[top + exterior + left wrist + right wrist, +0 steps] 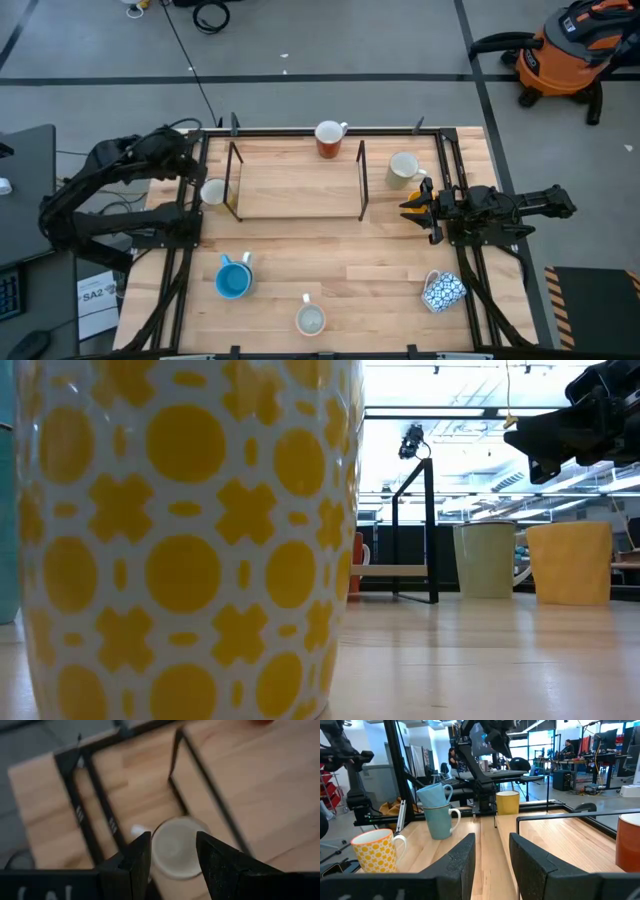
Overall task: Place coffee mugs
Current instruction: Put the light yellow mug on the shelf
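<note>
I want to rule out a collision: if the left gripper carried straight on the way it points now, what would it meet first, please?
Most likely the cream mug: in the left wrist view it sits directly ahead of the open left gripper, framed between the fingers, beside the black frame. Depth is unclear.

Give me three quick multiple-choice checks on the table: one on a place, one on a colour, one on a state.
1. Where is the blue-and-white patterned mug?
A. Inside the black frame
B. On the right side of the table
C. Under the left end effector

2. What colour is the mug at the table's far edge, by the frame?
A. Red-brown
B. Blue
C. Green

3. How is the left end effector?
A. Shut on a mug
B. Open above a mug
C. Open, resting on the floor

Answers:
1 B: the high view shows the patterned mug on the right, below the right end effector.
2 A: the red-brown mug stands there.
3 B: the left end effector has its fingers spread over a pale-inside mug.
</note>
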`<state>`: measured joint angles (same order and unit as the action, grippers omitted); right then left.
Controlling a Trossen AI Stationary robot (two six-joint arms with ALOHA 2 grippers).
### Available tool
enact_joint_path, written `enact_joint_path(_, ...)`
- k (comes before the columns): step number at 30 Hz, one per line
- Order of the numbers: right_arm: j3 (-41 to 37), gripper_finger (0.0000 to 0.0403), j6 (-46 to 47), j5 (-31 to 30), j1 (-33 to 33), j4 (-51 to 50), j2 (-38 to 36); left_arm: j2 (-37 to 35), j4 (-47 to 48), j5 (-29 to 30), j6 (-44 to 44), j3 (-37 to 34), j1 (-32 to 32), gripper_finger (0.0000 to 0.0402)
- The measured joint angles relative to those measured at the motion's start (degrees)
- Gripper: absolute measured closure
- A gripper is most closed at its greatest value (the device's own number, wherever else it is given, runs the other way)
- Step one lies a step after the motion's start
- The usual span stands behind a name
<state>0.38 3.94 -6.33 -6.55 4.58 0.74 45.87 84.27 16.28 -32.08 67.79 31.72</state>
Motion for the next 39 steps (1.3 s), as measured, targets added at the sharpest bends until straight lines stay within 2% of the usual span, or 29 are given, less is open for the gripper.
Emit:
enact_joint_path(5, 0.0, 0.0278, 0.0, 0.0, 0.0, 0.0, 0.0, 3.5, 2.0, -2.6, 1.4, 0.0, 5.8, 0.0239)
enact_joint_path(9, 0.0, 0.0278, 0.0, 0.0, 0.0, 0.0, 0.0, 6.4, 2.6, -6.8, 5.7, 0.0, 10.6, 0.0239)
enact_joint_path(15, 0.0, 0.0278, 0.0, 0.0, 0.0, 0.0, 0.0, 11.3, 2.5, -7.4, 13.2, 0.0, 16.9, 0.0239)
enact_joint_path(18, 0.0, 0.0278, 0.0, 0.0, 0.0, 0.0, 0.0, 13.9, 2.5, -10.2, 18.7, 0.0, 19.6, 0.0239)
enact_joint_path(21, 0.0, 0.0278, 0.0, 0.0, 0.0, 0.0, 0.0, 15.9, 2.3, -12.9, 24.8, 0.0, 21.7, 0.0239)
enact_joint_path(28, 0.0, 0.0278, 0.0, 0.0, 0.0, 0.0, 0.0, 17.9, 0.9, -13.2, 33.2, -0.3, 24.0, 0.0239)
enact_joint_path(39, 0.0, 0.0278, 0.0, 0.0, 0.0, 0.0, 0.0, 17.6, -9.7, -18.7, 37.6, -15.1, 24.1, 0.0239)
